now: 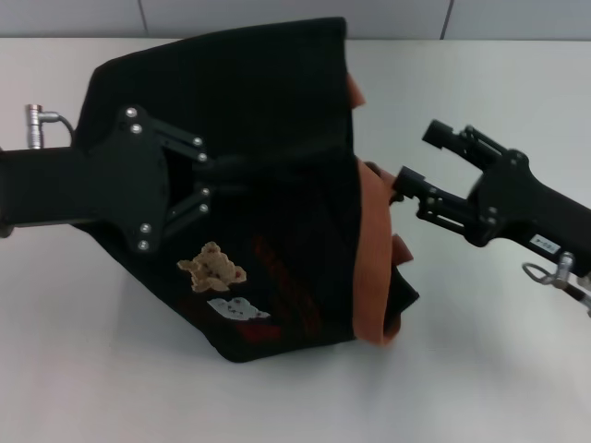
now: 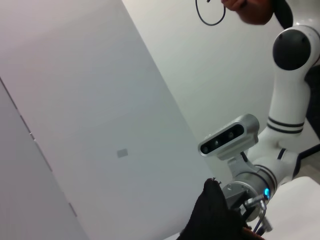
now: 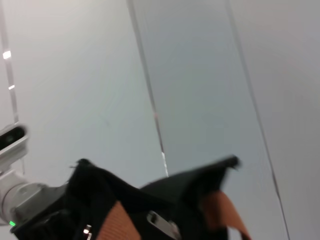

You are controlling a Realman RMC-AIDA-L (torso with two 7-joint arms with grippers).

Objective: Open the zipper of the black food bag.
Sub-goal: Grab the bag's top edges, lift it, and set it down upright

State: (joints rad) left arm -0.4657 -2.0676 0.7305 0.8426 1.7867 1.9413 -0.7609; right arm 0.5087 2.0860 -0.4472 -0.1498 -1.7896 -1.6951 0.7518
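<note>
**A:** Which step is in hand here?

**B:** I'd judge it's the set-up before the pull. The left gripper [image 1: 214,175] is reaching in from the left side of the black food bag [image 1: 268,120], its jaws clamped on the dark fabric. The right gripper [image 1: 417,159] is hovering just beside the bag's right edge, near the tan strap [image 1: 371,268], with its jaws apart and nothing between them.

**A:** And where is the bag lying?

**B:** It's sitting in the middle of the white table [image 1: 480,369], tipped over so the bear patch [image 1: 212,268] is facing up. Its long axis is running from the near edge of the table toward the far edge, and the strap side is pointing at the right arm.

**A:** The zipper?

**B:** From the head, it isn't showing. The right wrist view is catching a small silver piece [image 3: 162,223] between the black fabric and the strap, likely the pull.

**A:** So next?

**B:** The right jaws need to be closing on that pull while the left is steadying the bag.
</note>
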